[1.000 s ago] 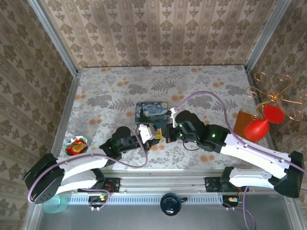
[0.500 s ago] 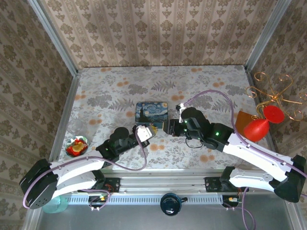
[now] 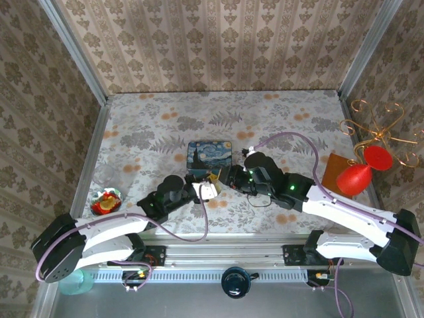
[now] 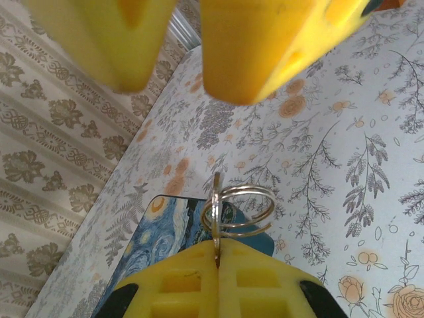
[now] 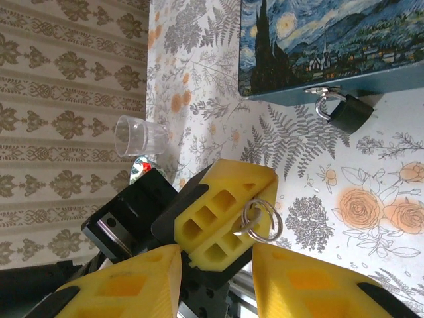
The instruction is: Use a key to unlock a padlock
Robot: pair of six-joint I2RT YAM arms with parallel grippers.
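My left gripper (image 4: 217,246) is shut on a thin metal key (image 4: 216,213) that stands up from between its yellow fingers, with a double wire key ring (image 4: 242,211) hanging on it. From above, the left gripper (image 3: 209,189) sits just in front of the blue painted tin (image 3: 209,154). My right gripper (image 5: 215,281) is open, its fingers above the left gripper (image 5: 222,215) and the key ring (image 5: 262,220), not touching them. The small dark padlock (image 5: 348,111) hangs by its shackle from the tin's (image 5: 331,40) front edge. The right gripper (image 3: 225,177) faces the left one closely.
A clear glass (image 5: 139,136) stands on the table at the left. A red foil-wrapped item (image 3: 106,202) lies at the left. A red goblet (image 3: 361,173), a brown piece (image 3: 334,169) and a gold wire stand (image 3: 377,126) occupy the right side.
The left gripper moved slightly and turned with the key. The right gripper turned and is now above the left gripper's tip.
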